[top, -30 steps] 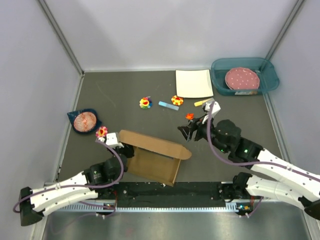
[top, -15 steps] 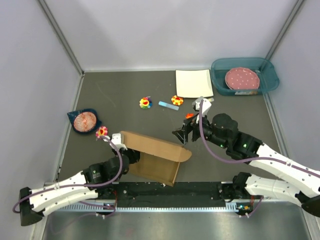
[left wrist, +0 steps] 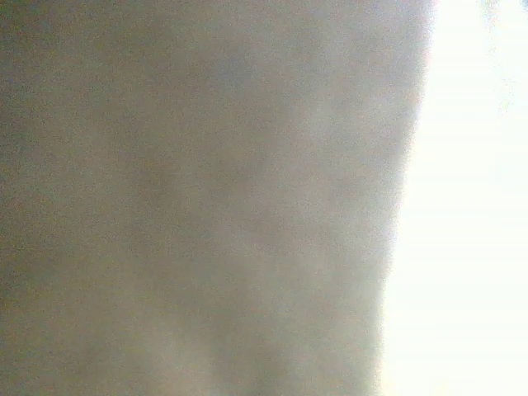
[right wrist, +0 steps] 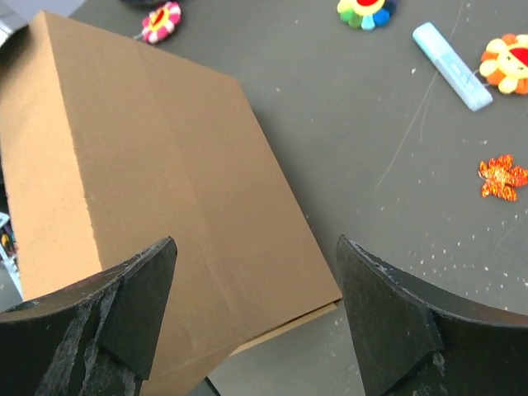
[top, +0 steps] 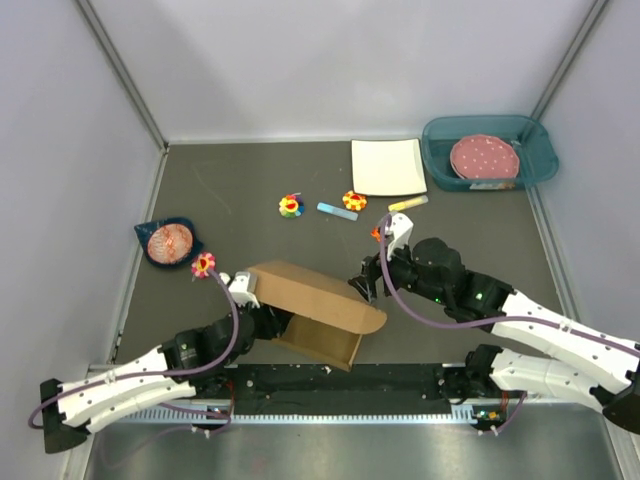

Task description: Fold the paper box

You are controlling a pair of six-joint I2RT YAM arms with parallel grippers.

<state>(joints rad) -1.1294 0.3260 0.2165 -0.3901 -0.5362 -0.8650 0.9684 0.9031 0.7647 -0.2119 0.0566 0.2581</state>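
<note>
Top view: the box (top: pixel 312 308) lies on the table (top: pixel 250 190) just ahead of the arm bases, its broad flap tilted over the shallow tray part. The left gripper (top: pixel 268 318) is at the box's left end, pressed close to the cardboard. Its jaws are hidden there, so I cannot tell whether they grip. The right gripper (top: pixel 362 283) is at the box's right end, above the flap's rounded corner. Beyond the box lie two flower toys (top: pixel 291 206), a blue stick (top: pixel 337 211) and a plate (top: pixel 388 167). A third flower (top: pixel 203 264) sits just left of the box, and a teal tub (top: pixel 488 150) stands well to the box's far right.

Left wrist view: blurred brown box (left wrist: pixel 206 198) cardboard fills nearly the whole frame, with white glare at the right. No fingers can be made out.

Right wrist view: the right gripper (right wrist: pixel 256 247) is spread wide and holds nothing. Its dark fingers (right wrist: pixel 124 313) stand over the box (right wrist: pixel 165 181), whose flap slopes away beneath them. To the right of the box are the blue stick (right wrist: pixel 452 66) and an orange glitter piece (right wrist: pixel 502 177).
</note>
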